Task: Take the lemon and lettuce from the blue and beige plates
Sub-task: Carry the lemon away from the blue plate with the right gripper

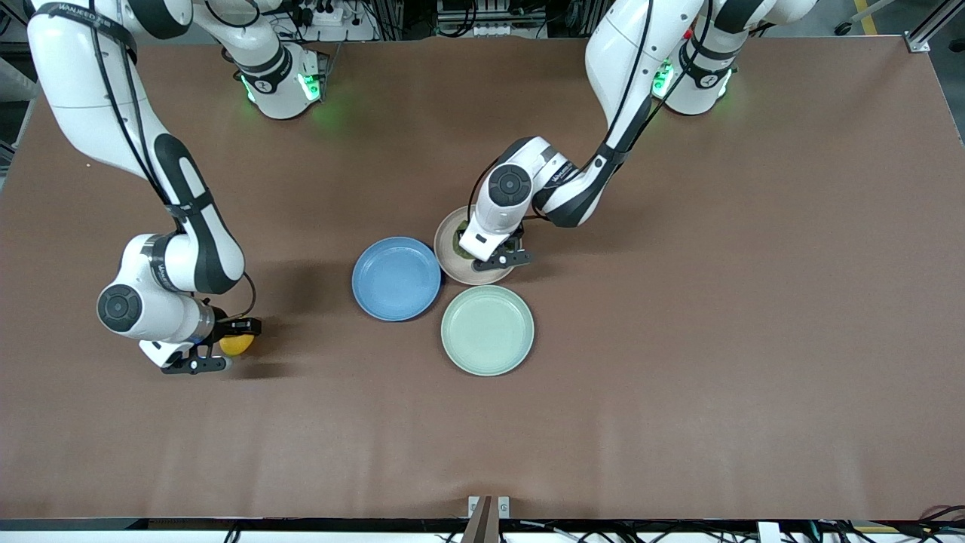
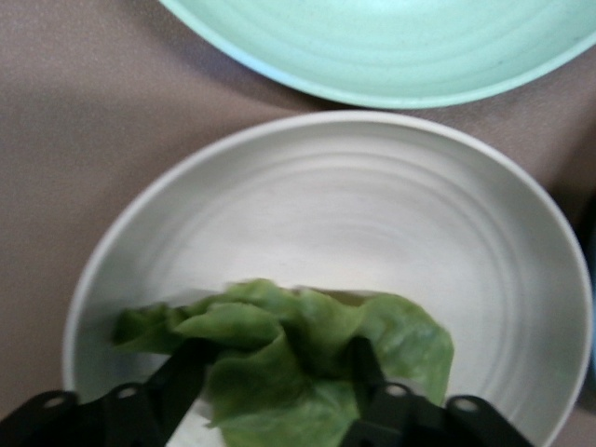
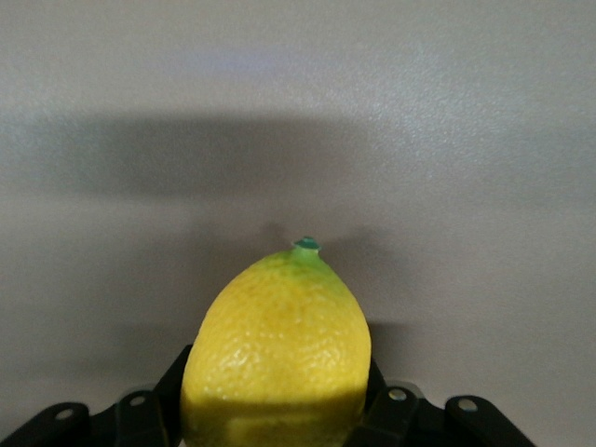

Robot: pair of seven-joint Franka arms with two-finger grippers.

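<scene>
My right gripper [image 1: 223, 347] is shut on the yellow lemon [image 1: 237, 345], low over bare table toward the right arm's end, away from the plates. In the right wrist view the lemon [image 3: 277, 340] fills the space between my fingers. The blue plate [image 1: 396, 278] holds nothing. My left gripper [image 1: 499, 255] is down in the beige plate [image 1: 446, 262], which lies beside the blue plate. In the left wrist view my left gripper [image 2: 279, 361] is closing on the bunched green lettuce [image 2: 307, 349], which still lies low in the beige plate [image 2: 372, 214]. A bit of lettuce [image 1: 457, 245] shows under the hand.
A pale mint-green plate [image 1: 487, 329] lies nearer the front camera than the beige plate, almost touching it and the blue plate. Its rim also shows in the left wrist view [image 2: 391, 56]. Brown table surface [image 1: 716, 339] spreads around the plates.
</scene>
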